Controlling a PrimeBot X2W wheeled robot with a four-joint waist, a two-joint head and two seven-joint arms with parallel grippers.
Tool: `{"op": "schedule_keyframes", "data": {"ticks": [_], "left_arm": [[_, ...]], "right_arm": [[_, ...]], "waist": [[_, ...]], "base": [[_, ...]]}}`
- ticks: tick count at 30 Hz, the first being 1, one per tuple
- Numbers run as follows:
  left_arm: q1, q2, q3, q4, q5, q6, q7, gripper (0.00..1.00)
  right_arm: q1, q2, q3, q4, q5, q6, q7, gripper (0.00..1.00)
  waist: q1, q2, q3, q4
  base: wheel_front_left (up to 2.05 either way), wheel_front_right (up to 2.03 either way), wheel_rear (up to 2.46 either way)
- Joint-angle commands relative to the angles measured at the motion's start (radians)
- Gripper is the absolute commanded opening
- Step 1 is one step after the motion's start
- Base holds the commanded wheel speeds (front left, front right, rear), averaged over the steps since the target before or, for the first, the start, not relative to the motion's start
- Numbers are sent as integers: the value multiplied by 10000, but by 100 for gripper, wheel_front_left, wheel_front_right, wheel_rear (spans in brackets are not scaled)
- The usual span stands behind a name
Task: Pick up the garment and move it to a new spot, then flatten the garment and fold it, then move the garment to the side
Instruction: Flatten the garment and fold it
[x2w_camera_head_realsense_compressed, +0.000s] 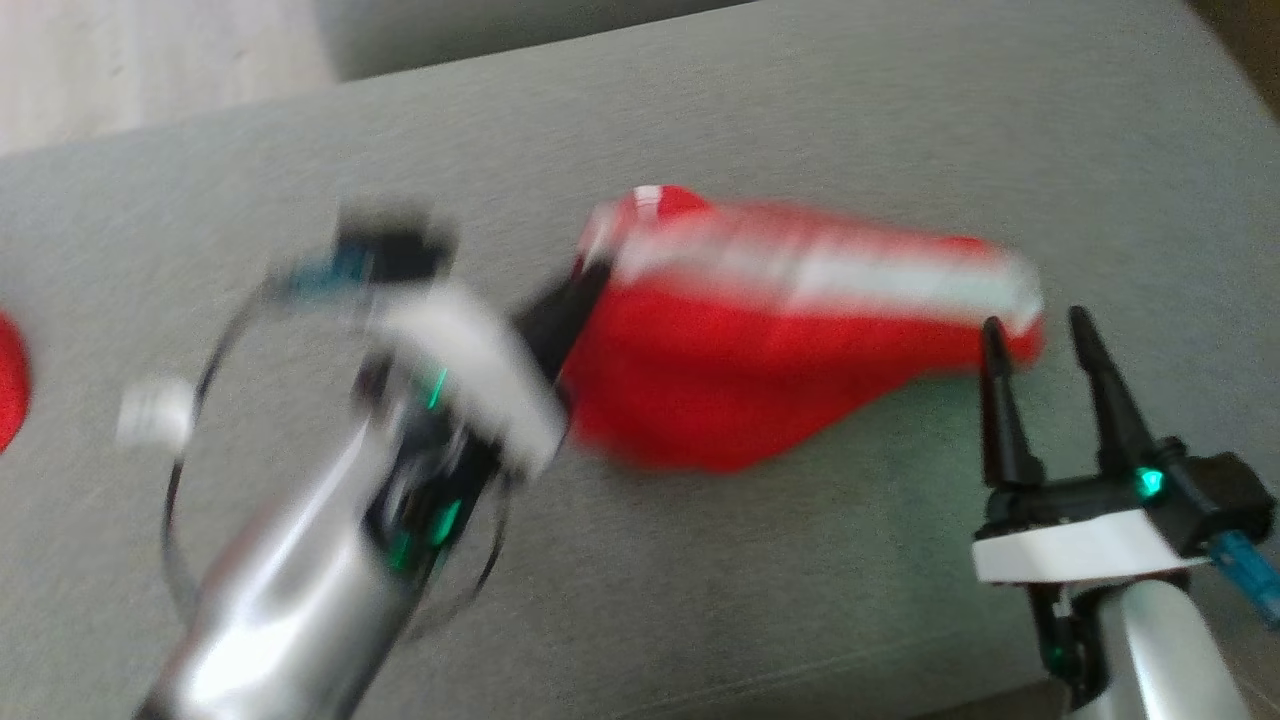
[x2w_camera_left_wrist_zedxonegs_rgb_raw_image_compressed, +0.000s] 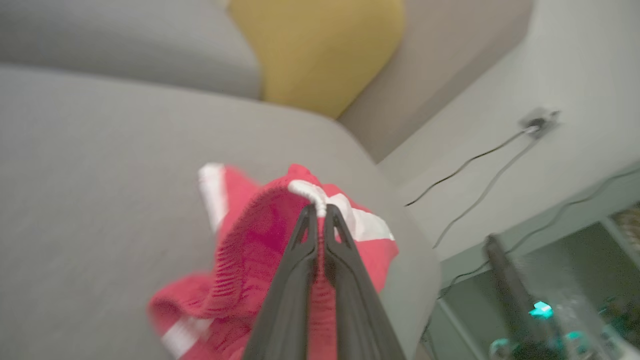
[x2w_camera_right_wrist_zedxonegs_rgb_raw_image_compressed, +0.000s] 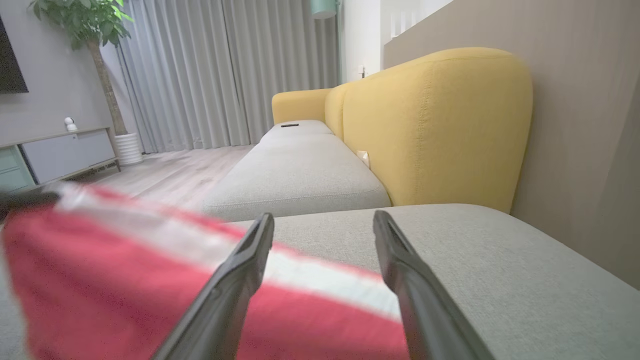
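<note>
The garment (x2w_camera_head_realsense_compressed: 740, 350) is red knit cloth with white stripes, lying bunched on the grey sofa cushion (x2w_camera_head_realsense_compressed: 700, 600) and blurred by motion. My left gripper (x2w_camera_head_realsense_compressed: 590, 275) is shut on its left end; in the left wrist view the fingers (x2w_camera_left_wrist_zedxonegs_rgb_raw_image_compressed: 320, 212) pinch a white-edged fold of the garment (x2w_camera_left_wrist_zedxonegs_rgb_raw_image_compressed: 250, 240), which hangs lifted from them. My right gripper (x2w_camera_head_realsense_compressed: 1035, 325) stands open at the garment's right end, nothing between its fingers. In the right wrist view the garment (x2w_camera_right_wrist_zedxonegs_rgb_raw_image_compressed: 125, 280) spreads low in front of the open right gripper (x2w_camera_right_wrist_zedxonegs_rgb_raw_image_compressed: 322, 222).
A red object (x2w_camera_head_realsense_compressed: 8, 385) shows at the far left edge of the cushion. A yellow sofa back (x2w_camera_right_wrist_zedxonegs_rgb_raw_image_compressed: 435, 125) and further grey seats (x2w_camera_right_wrist_zedxonegs_rgb_raw_image_compressed: 295, 175) lie beyond. A wall socket with cables (x2w_camera_left_wrist_zedxonegs_rgb_raw_image_compressed: 537, 122) is on the wall beyond the cushion's right edge (x2w_camera_left_wrist_zedxonegs_rgb_raw_image_compressed: 415, 260).
</note>
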Motion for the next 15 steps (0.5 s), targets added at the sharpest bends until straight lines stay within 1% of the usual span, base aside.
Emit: {"op": "schedule_keyframes", "data": {"ticks": [1,4,7,10,15], "left_arm": [[384,628,357,-714,127,111,-235,0],[1319,1256,311,-1053,440,178,-611,0],[1618,1709,125,-1152,1195,-19,-1248,0],[1794,1653,213,-1005,1400,-67,-1908,0],[1905,1591,304,-564,1717,-20,-2663,0]], "right_arm": [[-245,-43,-15,-394,-134,75,-63,100],[-312,-43,-287,-238,-286,75,-63,100],[-486,-43,-271,423,-371,75,-63,100],[-704,-58,-258,1537,-730,75,-63,100],[-1157,-165,-68,3677,-350,75,-48,100]], "waist": [[0,0,378,729],[0,0,631,1348],[0,0,787,1809],[0,0,895,2131],[0,0,995,2309]], "base": [[0,0,0],[0,0,0],[0,0,0],[0,0,0],[0,0,0]]}}
